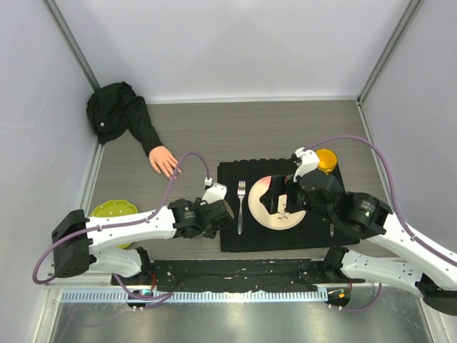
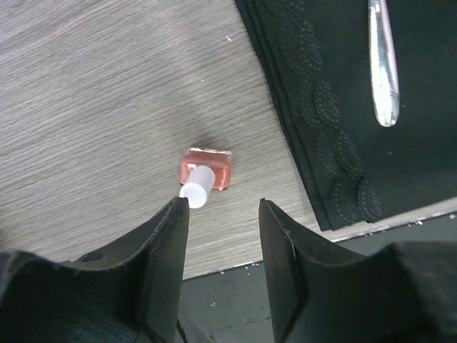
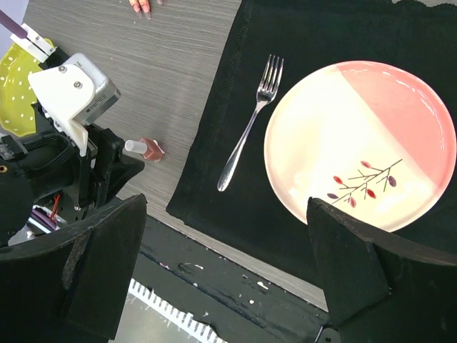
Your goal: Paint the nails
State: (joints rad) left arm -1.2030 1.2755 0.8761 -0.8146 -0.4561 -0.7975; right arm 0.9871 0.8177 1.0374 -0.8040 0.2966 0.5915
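- My left pincer [image 2: 223,207] hangs half-open, empty; the red polish bottle [image 2: 207,171] sits at its tips.
- My right pincer [image 3: 227,214] gapes wide over the plate [image 3: 360,143].
- The nails [image 1: 173,171] lie far left on the table [image 1: 285,128].

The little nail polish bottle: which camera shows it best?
The left wrist view: the polish bottle shows large, pinkish body and white cap, just ahead of the left claw. The right wrist view shows it small, beside the black mat. The top view does not show it; the left arm seems to cover it.

Small pinkish-red nails [image 3: 143,6], facing up
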